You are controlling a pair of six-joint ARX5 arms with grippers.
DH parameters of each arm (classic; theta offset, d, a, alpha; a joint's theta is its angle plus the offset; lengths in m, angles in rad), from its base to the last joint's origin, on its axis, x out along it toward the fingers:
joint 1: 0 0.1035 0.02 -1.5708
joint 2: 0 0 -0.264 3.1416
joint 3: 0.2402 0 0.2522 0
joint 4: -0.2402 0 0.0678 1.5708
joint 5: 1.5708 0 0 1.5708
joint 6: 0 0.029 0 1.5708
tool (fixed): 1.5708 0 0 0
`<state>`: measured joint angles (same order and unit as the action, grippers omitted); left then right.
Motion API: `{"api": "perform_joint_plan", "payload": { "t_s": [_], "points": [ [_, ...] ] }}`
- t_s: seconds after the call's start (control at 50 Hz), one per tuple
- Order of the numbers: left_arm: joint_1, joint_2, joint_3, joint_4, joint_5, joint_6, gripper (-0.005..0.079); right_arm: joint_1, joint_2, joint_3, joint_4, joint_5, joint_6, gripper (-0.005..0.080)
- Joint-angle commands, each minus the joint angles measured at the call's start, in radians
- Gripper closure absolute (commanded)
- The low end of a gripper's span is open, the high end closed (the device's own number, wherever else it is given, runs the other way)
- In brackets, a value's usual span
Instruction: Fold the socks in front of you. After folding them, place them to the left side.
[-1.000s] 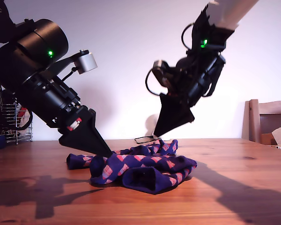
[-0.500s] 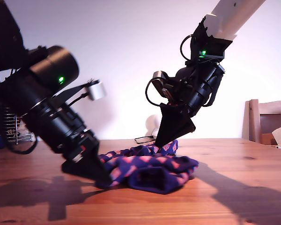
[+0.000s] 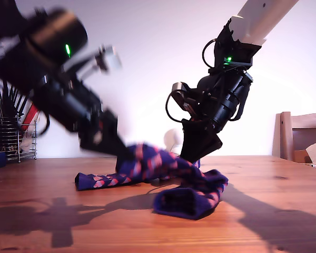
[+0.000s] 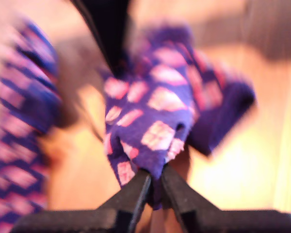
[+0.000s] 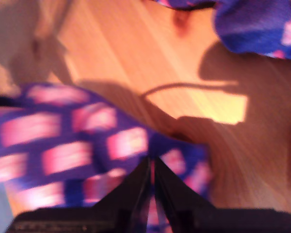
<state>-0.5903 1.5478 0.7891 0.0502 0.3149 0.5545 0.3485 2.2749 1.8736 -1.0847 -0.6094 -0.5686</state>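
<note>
Soft knit socks (image 3: 163, 166), dark navy-purple with pink-red blocks, lay bunched mid-table on the wooden table (image 3: 263, 211). One part was pulled up off the wood and one open cuff sagged toward the front. The table was glossy orange-brown with visible grain.

My first gripper (image 4: 154, 177) had its black tapered jaws nearly closed, pinching a raised fold of sock fabric. Another black pointed fingertip (image 4: 109, 34) met the same fabric further along.

My second gripper (image 5: 151, 165) had its jaws almost together on patterned knit. A thin dark shadow (image 5: 184, 87) curved over the wood beyond.

In the exterior view, the arm (image 3: 58, 89) at the left was badly smeared, so its tip was hard to make out. The arm (image 3: 216, 105) at the right was sharp, with its white upper link cut off by the top edge. I couldn't match the arms to the wrist views for sure. A wire rack (image 3: 16, 137) at the left edge and a wooden chair (image 3: 300, 132) at the right edge were both cropped.
</note>
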Motion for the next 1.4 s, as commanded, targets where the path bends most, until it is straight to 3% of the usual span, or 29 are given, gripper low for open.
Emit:
{"api": "perform_joint_plan", "payload": {
  "t_s": [0.0, 0.66, 0.82, 1.08, 1.26, 1.38],
  "points": [
    [-0.024, 0.000, -0.002, 0.003, 0.014, -0.018, 0.0765, 0.002, 0.011, -0.015, 0.003, 0.008, 0.005, 0.0765],
    [-0.204, 0.094, -0.002, -0.003, 0.005, -0.136, 0.0765, -0.034, -0.031, -0.013, -0.065, 0.060, 0.014, 0.0765],
    [-0.209, 0.094, -0.002, 0.000, -0.010, -0.136, 0.0765, -0.050, -0.040, -0.013, -0.198, 0.122, 0.010, 0.0765],
    [-0.209, 0.094, -0.002, -0.001, -0.021, -0.135, 0.0765, -0.043, -0.044, -0.013, -0.275, 0.151, 0.026, 0.0765],
    [-0.209, 0.094, -0.002, 0.000, -0.022, -0.135, 0.0765, -0.041, -0.044, -0.013, -0.281, 0.156, 0.121, 0.0765],
    [-0.209, 0.094, -0.002, -0.005, -0.046, -0.136, 0.0765, -0.029, -0.044, -0.016, -0.283, 0.210, 0.152, 0.0765]
  ]
}}
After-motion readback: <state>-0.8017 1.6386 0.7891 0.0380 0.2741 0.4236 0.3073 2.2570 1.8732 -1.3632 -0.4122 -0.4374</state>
